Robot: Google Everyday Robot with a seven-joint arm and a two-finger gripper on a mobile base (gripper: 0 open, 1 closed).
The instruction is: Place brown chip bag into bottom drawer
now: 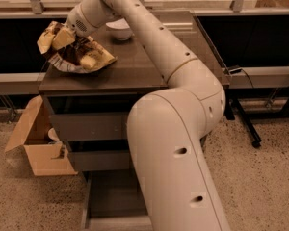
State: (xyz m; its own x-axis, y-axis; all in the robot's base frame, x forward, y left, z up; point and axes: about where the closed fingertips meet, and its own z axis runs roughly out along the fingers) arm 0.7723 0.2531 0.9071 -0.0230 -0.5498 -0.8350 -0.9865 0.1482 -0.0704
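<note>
The brown chip bag (77, 54), crumpled with a dark middle and yellow ends, is at the left edge of the cabinet top (135, 69). Its right end rests on the top and its left end is raised past the edge. My gripper (67, 36) is at the end of the long white arm. It is pressed into the bag's upper left part and closing on it. The bottom drawer (113, 196) is pulled out near the floor under the cabinet. Its grey floor is partly hidden by my arm.
A white bowl (119, 29) stands at the back of the cabinet top, right of the bag. An open cardboard box (36, 146) sits on the floor left of the cabinet. My arm (178, 143) covers the cabinet's right front. A black stand (245, 121) is at the right.
</note>
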